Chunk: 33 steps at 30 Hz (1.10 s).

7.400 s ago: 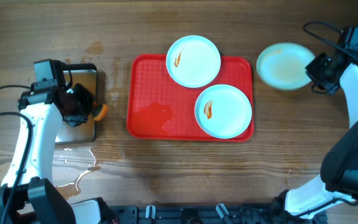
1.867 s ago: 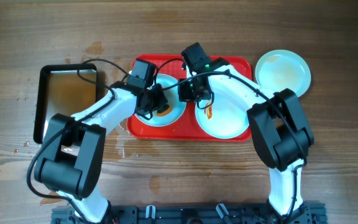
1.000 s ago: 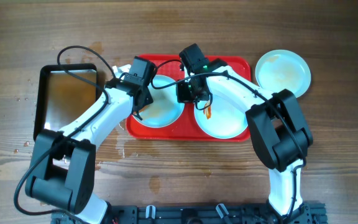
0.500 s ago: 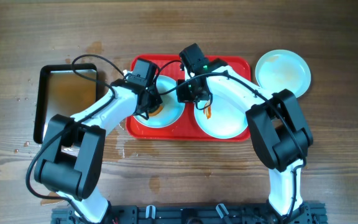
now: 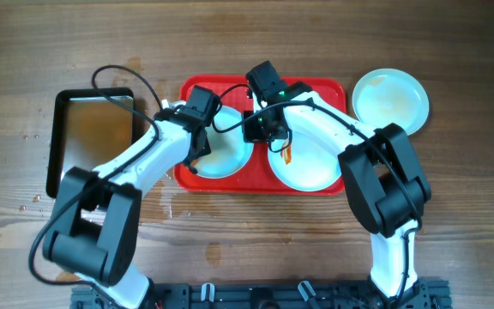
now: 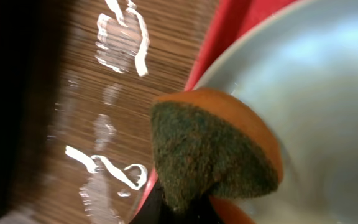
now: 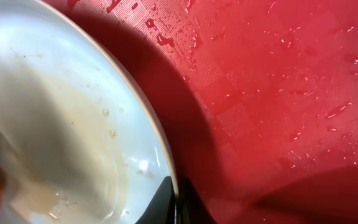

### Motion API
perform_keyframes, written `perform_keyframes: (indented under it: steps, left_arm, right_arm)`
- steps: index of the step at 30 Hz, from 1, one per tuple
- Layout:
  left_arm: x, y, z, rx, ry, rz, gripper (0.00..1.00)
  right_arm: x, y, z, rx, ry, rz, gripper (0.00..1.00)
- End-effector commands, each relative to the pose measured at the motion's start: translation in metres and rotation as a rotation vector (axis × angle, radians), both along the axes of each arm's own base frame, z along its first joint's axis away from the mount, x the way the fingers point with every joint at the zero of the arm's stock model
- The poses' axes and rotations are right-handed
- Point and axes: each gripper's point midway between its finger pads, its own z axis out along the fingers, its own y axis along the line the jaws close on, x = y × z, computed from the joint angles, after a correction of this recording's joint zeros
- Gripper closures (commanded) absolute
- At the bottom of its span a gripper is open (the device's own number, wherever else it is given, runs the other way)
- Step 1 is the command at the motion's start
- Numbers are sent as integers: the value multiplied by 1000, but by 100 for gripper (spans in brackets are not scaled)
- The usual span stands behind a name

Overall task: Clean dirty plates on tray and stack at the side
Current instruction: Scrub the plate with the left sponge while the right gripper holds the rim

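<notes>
The red tray holds two plates. My left gripper is shut on an orange sponge with a green scouring face and presses it on the left rim of the left plate, which is pale blue in the left wrist view. My right gripper is shut on that plate's right rim; its fingertips pinch the edge of the wet, faintly stained plate. The second plate still has an orange smear. A third plate lies on the table right of the tray.
A black-rimmed metal pan lies left of the tray. Water streaks lie on the wooden table by the tray's left edge. The tray floor is wet. Both arms cross over the tray's sides.
My left gripper has swept the sponge back and forth over the left plate and is now at its left rim. My right gripper keeps its hold on the rim.
</notes>
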Motion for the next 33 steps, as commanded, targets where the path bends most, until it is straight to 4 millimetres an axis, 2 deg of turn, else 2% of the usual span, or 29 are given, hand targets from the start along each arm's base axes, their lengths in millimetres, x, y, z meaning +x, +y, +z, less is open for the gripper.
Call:
perform_keyframes:
  steps: [1,8,13,18,20,22,27,29,33]
  left_arm:
    - [2,21,21,62,-68,26,96]
    - [15,-78,15,-463,-54,-104,96]
    - [6,-88,-10,-483,18,-65,96]
    - [0,-73,-34,-394,69,-38,96]
    - [-3,-57,-44,-302,81,-15,96]
    - [-8,-32,-47,-164,89,10,96]
    - [-13,13,-34,89,70,35,96]
    - [-13,29,-22,184,48,42,96]
    - [-6,45,5,280,-27,56,96]
  right_arm:
    - [3,-17,-16,-69,6,-31,96]
    - [3,-17,-16,-69,6,-30,96]
    - [3,-17,-16,-69,6,-30,96]
    - [2,-17,-17,-70,10,-30,96]
    - [1,-18,-17,-72,11,-30,96]
    - [1,-18,-17,-73,13,-30,95]
    - [1,-18,-17,-73,13,-30,96]
    - [1,-18,-17,-72,12,-30,96]
    - [1,-18,-17,-72,12,-30,96]
